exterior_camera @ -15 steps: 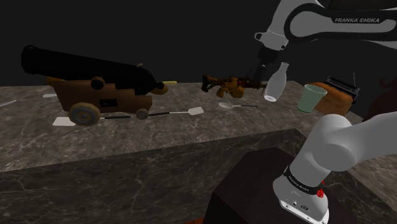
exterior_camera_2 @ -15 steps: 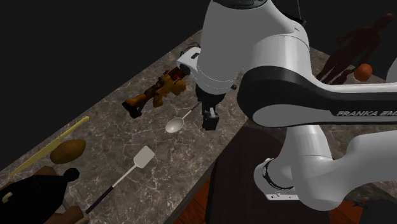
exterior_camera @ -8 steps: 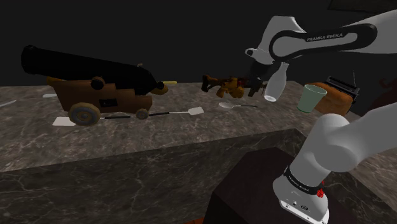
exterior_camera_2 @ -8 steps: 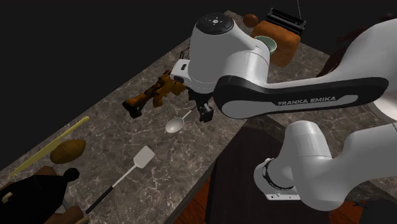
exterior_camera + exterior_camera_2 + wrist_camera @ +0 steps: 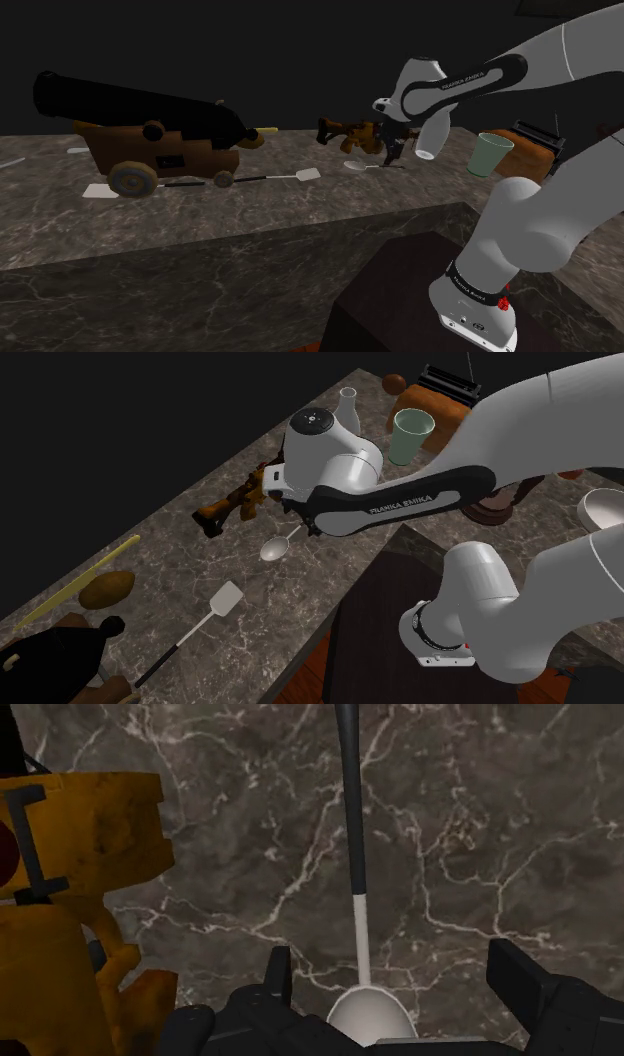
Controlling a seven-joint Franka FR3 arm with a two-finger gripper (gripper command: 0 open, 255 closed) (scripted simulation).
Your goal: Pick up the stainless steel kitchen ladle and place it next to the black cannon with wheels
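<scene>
I have the gripper low over the dark marble countertop, right above the ladle. The fingers are released and stand well apart. In the wrist view the ladle's pale bowl sits between them, closer to one finger than the other, and neither finger touches it, so nothing is grasped. The handle runs straight away from the hand, light near the bowl and dark along its far end.

The ladle lies flat on the stone. An orange-brown toy gun lies just beside it, and I see the same toy close to one finger in the wrist view.

The black cannon sits on its brown wheeled carriage, well apart from the ladle toward the shoulder view's left. A spatula lies between them, and its handle reaches in under the carriage.

Past the arm on the shoulder view's right stand a green cup and a white bottle. In the second exterior view the gripper is over the ladle's handle.
</scene>
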